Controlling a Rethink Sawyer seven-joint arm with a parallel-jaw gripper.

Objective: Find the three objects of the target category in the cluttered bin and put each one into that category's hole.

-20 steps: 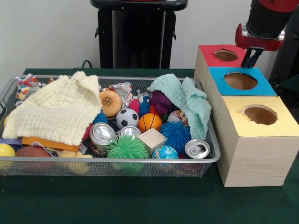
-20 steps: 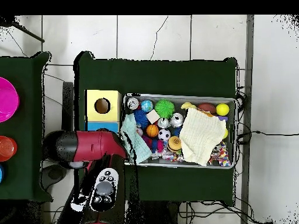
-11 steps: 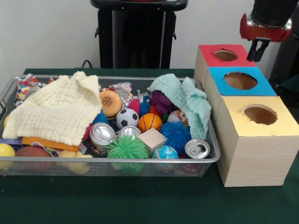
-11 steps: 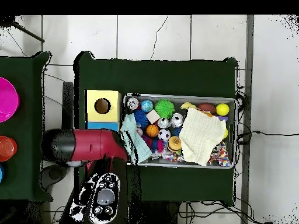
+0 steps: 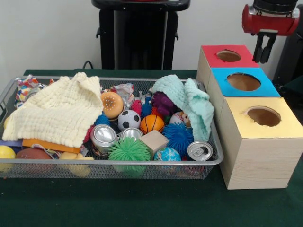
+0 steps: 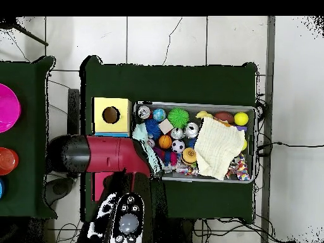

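While the gripper (image 5: 263,52) hangs above the far end of the box row, up by the red box (image 5: 226,56), nothing sits between its two black fingers; they look close together, only a narrow gap, empty. Probably parked high so it clears the box tops. From overhead the arm (image 6: 104,155) lies across the red and blue boxes, partly hiding them; only the yellow box (image 6: 111,115) shows whole there.

Three boxes stand in a line just beside the bin (image 5: 113,163), touching each other: red farthest, blue box (image 5: 244,82) in the middle, yellow nearest the camera. One round hole on top of each, so a drop from above works. Lined up along the bin's short side, so each carry should be short.

Target category isn't stated, can't tell which. Candidates all lie in the bin: cans (image 5: 103,137) and (image 5: 199,151) near the front rim, soccer ball (image 5: 129,119) and basketball (image 5: 152,124) mid-bin, wood block (image 5: 154,141) between them and the rim, spiky green ball (image 5: 129,150) at the front.

Yellow cloth (image 5: 57,113) drapes over the left half, green cloth (image 5: 189,101) over the right rear corner; both likely hide more items, hence the search. Cloths probably need lifting aside before anything under them can be grasped.
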